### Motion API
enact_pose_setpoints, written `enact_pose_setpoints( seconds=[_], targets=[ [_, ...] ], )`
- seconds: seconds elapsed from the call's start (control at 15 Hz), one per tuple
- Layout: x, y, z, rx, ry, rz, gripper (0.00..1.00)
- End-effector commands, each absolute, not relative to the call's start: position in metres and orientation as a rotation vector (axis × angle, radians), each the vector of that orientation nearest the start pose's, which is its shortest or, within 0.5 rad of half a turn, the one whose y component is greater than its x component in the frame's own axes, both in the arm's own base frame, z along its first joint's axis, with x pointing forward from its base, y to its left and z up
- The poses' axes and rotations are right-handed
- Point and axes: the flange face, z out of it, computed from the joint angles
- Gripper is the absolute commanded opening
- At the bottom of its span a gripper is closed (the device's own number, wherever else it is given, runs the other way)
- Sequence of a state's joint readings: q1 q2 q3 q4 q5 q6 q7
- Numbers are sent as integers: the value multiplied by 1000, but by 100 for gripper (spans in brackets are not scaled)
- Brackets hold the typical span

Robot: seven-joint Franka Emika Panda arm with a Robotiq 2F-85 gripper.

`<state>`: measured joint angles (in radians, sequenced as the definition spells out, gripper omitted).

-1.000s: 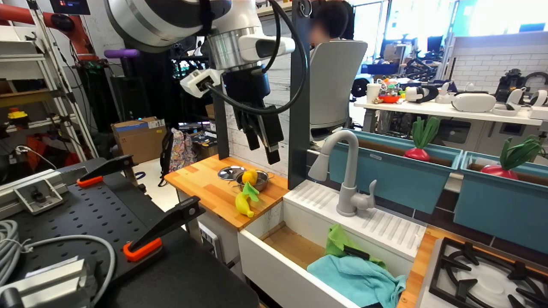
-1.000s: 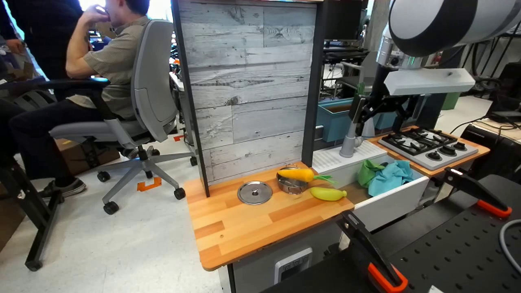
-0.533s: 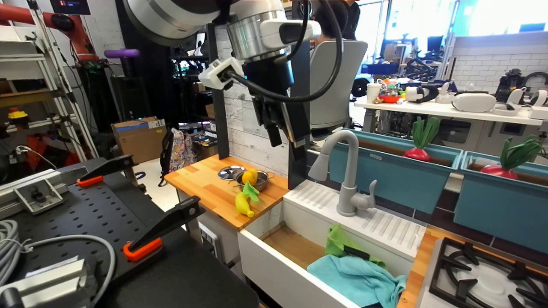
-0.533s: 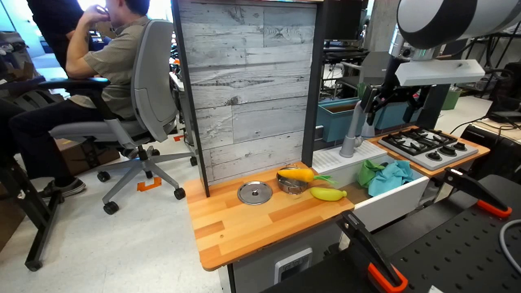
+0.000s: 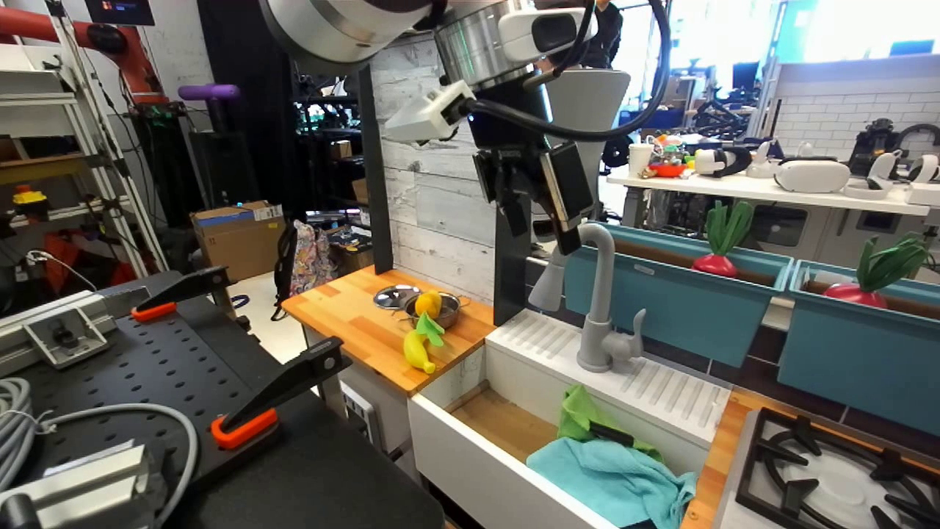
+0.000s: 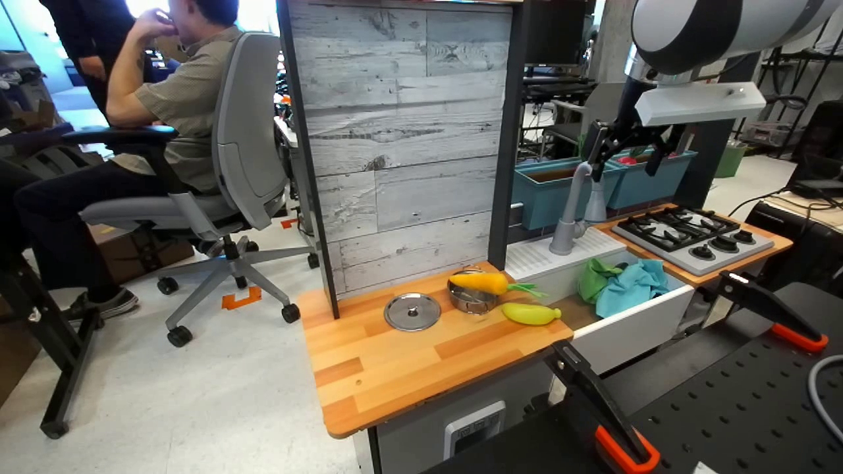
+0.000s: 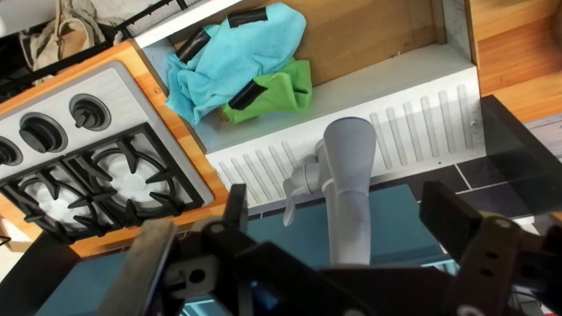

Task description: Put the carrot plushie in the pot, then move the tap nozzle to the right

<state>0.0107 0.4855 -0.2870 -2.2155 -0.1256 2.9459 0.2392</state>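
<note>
One gripper (image 5: 544, 235), now closer to the tap nozzle (image 5: 604, 283).

We see the orange carrot plushie (image 6: 483, 283) lying across the round steel pot (image 6: 473, 303) on the table (image 6: 408, 372), its green leaves past the rim. To their right, the grey tap nozzle (image 5: 602, 294) stands arched, its head pointing down.
</note>
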Motion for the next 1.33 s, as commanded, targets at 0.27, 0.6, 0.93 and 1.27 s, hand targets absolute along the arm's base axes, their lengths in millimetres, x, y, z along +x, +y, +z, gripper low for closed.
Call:
enact_pose_setpoints(
  seconds=[0.27,0.6,0.93,1.27],
  targets=[
    [594,-146,163,-3230,493,-533,75],
    [592,-146,152,-3221,496,-522,42],
    [585,-131,146,-3192,504,-550,5],
    [591,-121,149,-3066,618,-609,7]
  ],
)
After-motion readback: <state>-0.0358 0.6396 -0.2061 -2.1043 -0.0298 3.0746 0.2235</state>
